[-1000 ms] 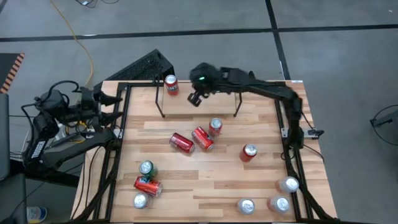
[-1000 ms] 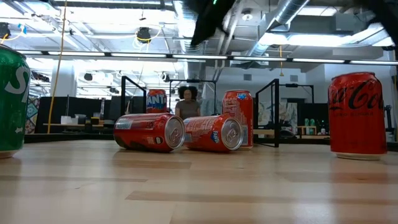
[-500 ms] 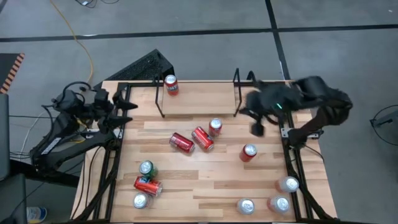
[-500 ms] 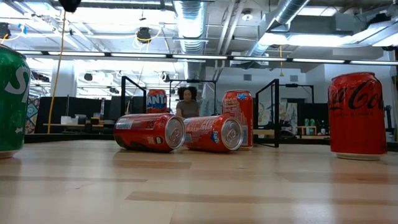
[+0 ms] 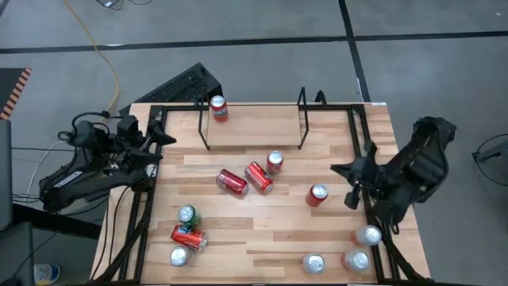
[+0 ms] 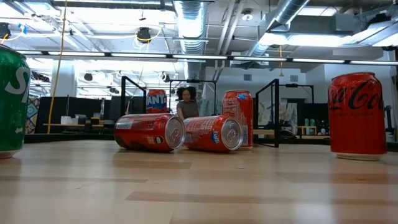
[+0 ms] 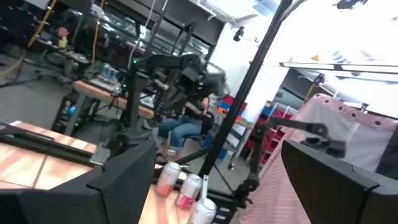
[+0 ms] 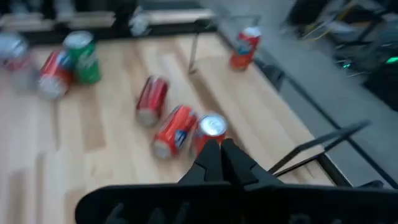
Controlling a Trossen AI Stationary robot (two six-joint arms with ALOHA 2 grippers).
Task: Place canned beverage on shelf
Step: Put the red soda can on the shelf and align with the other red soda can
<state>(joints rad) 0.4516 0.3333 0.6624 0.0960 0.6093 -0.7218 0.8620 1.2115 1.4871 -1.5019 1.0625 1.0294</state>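
The shelf (image 5: 252, 125) stands at the far edge of the wooden table (image 5: 262, 234), its two upright end loops rising on either side of a flat, light wooden board. One orange can (image 5: 218, 109) stands upright at the shelf's far left corner, just beside the left loop; the low view shows it between the loops, well behind the nearer cans.

The right gripper (image 5: 352, 184) sits at the table's right edge, near the black rail, with its arm folded outside the table. In the right wrist view its two fingers (image 8: 221, 163) are pressed together with nothing between them. The nearest can to it is an upright red can (image 5: 317, 195), just to its left and apart from it.

The left gripper (image 5: 159, 137) hovers at the table's far left edge, over the rail. In the left wrist view its fingers (image 7: 121, 177) stand wide apart and hold nothing.

At the table's centre, two red cans lie on their sides, touching: one (image 5: 232, 182) to the left, one (image 5: 258, 177) to the right. An upright can (image 5: 275, 163) stands just beside the right one, on its far side.

Near left: an upright green can (image 5: 187, 215), a red can on its side (image 5: 189, 237), and a silver-topped upright can (image 5: 179, 257). Near right: three upright silver-topped cans (image 5: 367, 235), (image 5: 314, 263), (image 5: 356, 260).

A seated person (image 6: 187, 104) shows in the room beyond the table.
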